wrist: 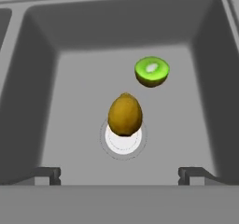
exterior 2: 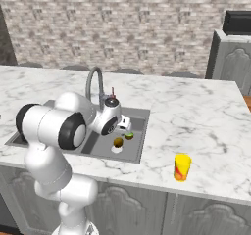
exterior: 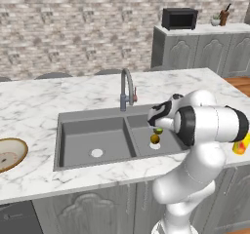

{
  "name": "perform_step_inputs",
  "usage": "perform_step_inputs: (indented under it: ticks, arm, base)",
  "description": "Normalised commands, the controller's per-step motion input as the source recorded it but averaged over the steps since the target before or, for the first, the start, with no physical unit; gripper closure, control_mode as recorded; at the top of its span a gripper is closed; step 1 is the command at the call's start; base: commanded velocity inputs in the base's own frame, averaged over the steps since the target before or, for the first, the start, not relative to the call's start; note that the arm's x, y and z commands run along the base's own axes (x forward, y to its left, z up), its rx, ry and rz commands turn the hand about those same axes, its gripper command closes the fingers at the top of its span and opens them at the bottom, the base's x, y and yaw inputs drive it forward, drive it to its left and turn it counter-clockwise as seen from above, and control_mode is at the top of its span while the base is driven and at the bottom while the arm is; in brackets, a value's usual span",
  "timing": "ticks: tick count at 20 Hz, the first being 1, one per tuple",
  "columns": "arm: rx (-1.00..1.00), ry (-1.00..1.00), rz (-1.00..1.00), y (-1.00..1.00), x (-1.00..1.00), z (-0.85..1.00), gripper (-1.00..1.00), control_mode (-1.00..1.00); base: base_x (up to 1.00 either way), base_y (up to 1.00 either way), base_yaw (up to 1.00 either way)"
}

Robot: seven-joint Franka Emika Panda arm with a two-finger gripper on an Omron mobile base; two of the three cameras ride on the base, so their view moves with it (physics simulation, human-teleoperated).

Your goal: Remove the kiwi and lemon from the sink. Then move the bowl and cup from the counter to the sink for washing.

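Marble counter [exterior: 39,106] below a brick wall [exterior: 73,28]; pincer [wrist: 119,174] gapes over the sink [wrist: 65,106].

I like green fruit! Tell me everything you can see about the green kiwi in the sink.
The kiwi is a cut half: bright green flesh with a pale white middle, facing up and a bit tilted. It lies on the dark grey floor of the sink, in the right basin, close to the golden-brown lemon but apart from it. Nothing else touches it; the open gripper hangs above.

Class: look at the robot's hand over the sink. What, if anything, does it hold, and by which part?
Nothing: the hand is open above the lemon and kiwi.
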Motion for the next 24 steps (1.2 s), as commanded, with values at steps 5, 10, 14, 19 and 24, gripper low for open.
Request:
perform_step_inputs:
  ticks: [5,10,14,19,24]
  arm:
    - [0.00,0.00,0.00,0.00,0.14,-0.14,-1.00,-1.00]
    - [0.00,0.00,0.00,0.00,0.14,-0.14,-1.00,-1.00]
    - [0.00,0.00,0.00,0.00,0.12,-0.11,-1.00,-1.00]
    - [0.00,0.02,0.00,0.00,0.04,-0.12,-1.00,-1.00]
    - [0.00,0.02,0.00,0.00,0.06,-0.13,-1.00,-1.00]
  base:
    - [0.00,0.00,0.00]
    - [0.00,0.00,0.00]
    - [0.00,0.00,0.00]
    - [0.00,0.00,0.00]
    - [0.00,0.00,0.00]
